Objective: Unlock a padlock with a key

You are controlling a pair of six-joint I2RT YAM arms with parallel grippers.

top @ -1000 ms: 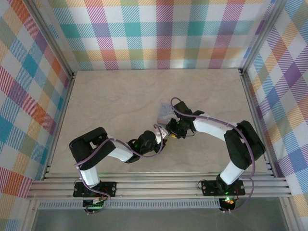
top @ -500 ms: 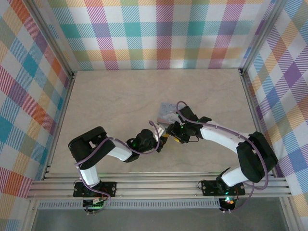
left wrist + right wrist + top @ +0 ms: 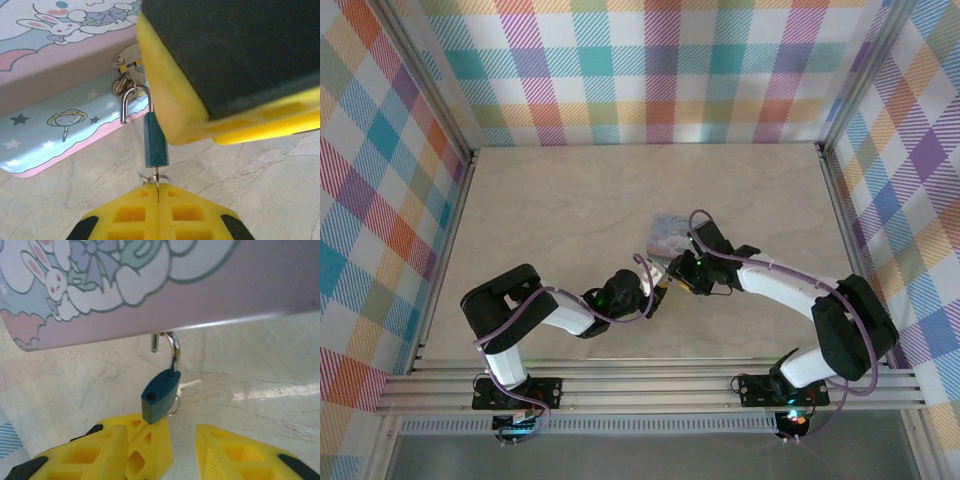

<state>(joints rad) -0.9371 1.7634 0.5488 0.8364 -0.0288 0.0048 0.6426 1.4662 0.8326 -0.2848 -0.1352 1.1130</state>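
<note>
1. Left wrist view: left gripper [image 3: 158,192] pinches the key [image 3: 157,179], seated in the teal padlock [image 3: 156,145] underside.
2. Right wrist view: shackle [image 3: 174,352] end free; right gripper [image 3: 162,437] part-open, empty; padlock hangs off bunny-print box [image 3: 150,290].

a robot lab test cell: plaid-cloth walls [image 3: 660,70], aluminium rail frame [image 3: 650,385], marble-look tabletop [image 3: 560,200].

Small teal padlock [image 3: 160,396], silver shackle [image 3: 175,354] free at one end, beneath pastel bunny-print box [image 3: 215,285], yellow fingers [image 3: 237,454] apart below, marble counter [image 3: 255,382]
</note>
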